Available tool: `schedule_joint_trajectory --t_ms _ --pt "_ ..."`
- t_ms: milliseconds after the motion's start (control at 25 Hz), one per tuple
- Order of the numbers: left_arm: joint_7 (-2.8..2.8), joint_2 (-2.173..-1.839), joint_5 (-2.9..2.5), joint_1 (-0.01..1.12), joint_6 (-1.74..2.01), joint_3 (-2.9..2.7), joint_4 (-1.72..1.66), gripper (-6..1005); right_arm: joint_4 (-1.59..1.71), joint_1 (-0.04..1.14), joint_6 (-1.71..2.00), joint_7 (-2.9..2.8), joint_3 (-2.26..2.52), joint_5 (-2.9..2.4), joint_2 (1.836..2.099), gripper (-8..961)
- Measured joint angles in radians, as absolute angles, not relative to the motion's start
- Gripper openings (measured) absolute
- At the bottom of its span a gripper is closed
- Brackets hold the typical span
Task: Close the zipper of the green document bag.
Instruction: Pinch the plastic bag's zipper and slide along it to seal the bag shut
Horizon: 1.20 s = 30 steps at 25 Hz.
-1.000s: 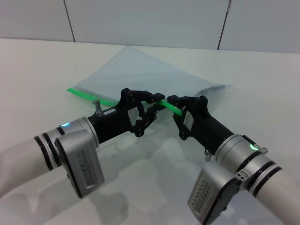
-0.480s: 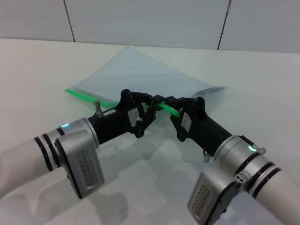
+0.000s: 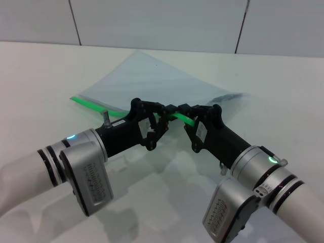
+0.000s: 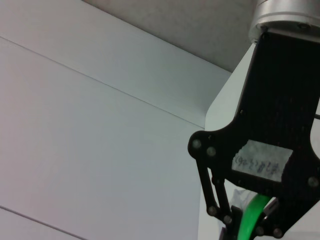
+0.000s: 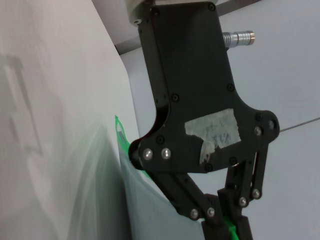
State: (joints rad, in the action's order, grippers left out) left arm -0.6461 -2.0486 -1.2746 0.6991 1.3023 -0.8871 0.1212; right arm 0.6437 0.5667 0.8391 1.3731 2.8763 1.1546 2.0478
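The green document bag [image 3: 152, 83] lies flat on the white table, its near long edge raised where the arms meet. The zipper [image 3: 93, 104] is a bright green strip along that edge, running from the left corner to the grippers. My left gripper [image 3: 166, 108] is shut on the strip, and my right gripper [image 3: 183, 108] is shut on it just to the right, tips almost touching. The slider tab is hidden between the fingers. The left wrist view shows the left gripper's black linkage with the zipper [image 4: 252, 216] running into it. The right wrist view shows the bag [image 5: 150, 210].
The white table [image 3: 40, 76] spreads all around the bag. A pale panelled wall [image 3: 162, 20] rises behind its far edge. Both forearms fill the near part of the head view.
The two grippers have drawn slightly closer together along the green strip. The visible stretch of zipper between them is shorter. The bag has stayed in place.
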Motion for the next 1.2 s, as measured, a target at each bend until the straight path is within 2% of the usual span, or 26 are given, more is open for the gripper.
schedule_joint_trajectory --t_ms 560,1200 --pt "-0.647 -2.044 -1.228 0.670 1.301 -0.876 0.120 108 0.633 0.552 0.859 1.359 2.873 1.161 2.045 51" --pt "-0.647 -2.039 -1.048 0.588 1.314 -0.873 0.108 147 0.541 0.520 0.992 1.252 2.863 1.255 2.043 51"
